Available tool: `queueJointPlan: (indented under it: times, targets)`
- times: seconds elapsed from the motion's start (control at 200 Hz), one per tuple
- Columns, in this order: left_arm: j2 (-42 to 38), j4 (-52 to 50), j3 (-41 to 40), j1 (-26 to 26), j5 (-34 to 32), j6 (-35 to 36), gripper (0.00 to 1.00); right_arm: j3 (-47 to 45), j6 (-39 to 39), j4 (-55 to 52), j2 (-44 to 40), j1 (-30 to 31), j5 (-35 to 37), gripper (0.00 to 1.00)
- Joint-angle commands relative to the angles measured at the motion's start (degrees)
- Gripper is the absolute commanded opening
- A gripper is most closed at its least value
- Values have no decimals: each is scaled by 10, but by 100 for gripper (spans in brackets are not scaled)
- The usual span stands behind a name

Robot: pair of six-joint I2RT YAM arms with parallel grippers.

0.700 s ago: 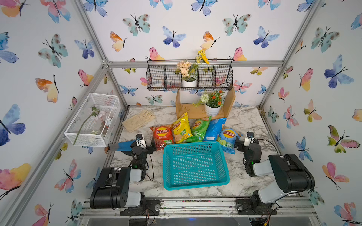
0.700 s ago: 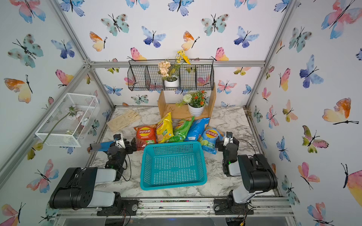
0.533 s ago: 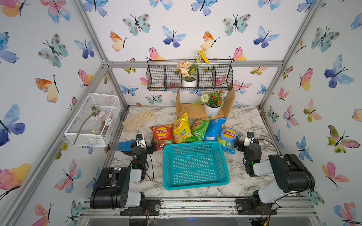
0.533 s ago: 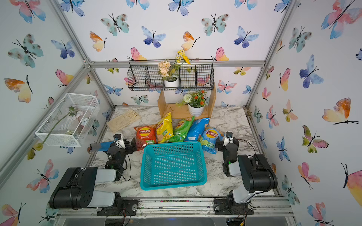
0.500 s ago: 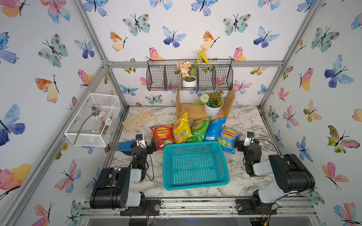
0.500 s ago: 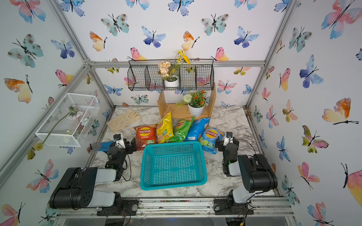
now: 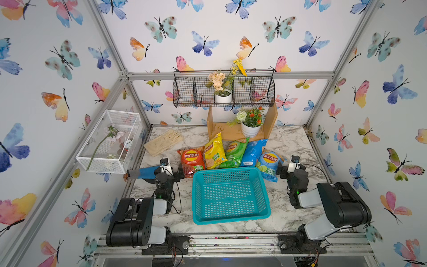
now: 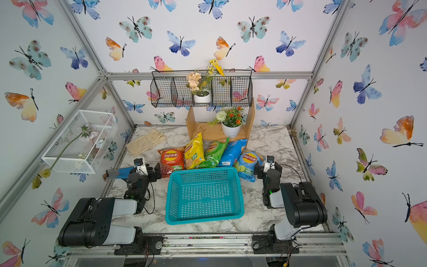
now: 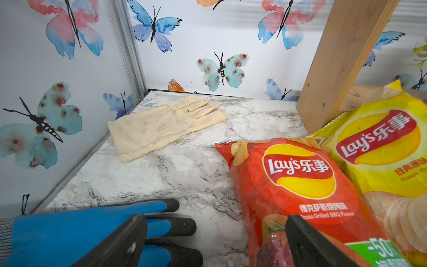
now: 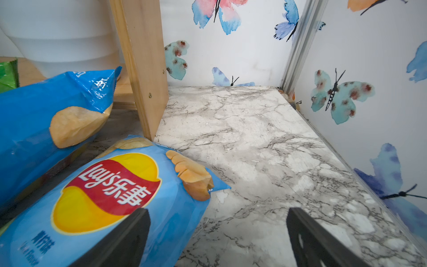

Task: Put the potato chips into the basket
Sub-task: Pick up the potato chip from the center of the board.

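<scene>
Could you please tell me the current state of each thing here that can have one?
basket: upright, empty
red bag: outside basket, ungripped
yellow bag: outside basket, ungripped
green bag: outside basket, ungripped
dark blue bag: outside basket, ungripped
light blue bag: outside basket, ungripped
left gripper: open, empty
right gripper: open, empty

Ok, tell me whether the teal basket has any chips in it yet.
Empty: in both top views the basket shows only bare grid floor; the chip bags sit outside it, past its far rim.
</scene>
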Motion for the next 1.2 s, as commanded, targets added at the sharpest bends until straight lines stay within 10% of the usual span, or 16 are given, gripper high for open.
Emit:
queueJointPlan:
  times: [0.0, 0.701, 1.026, 1.196]
  targets:
    - [3, -2, 7, -1, 4, 4, 99, 2, 8, 0, -6, -2, 11, 98]
    - [-16, -21, 11, -2, -4, 4, 99, -3, 8, 0, -28, -2, 25, 98]
    - [-100, -306, 139, -42, -77, -51, 99, 182, 131, -445, -165, -2, 92, 98]
    - [-161, -457, 223, -67, -87, -171, 99, 275, 222, -619, -205, -2, 13, 96]
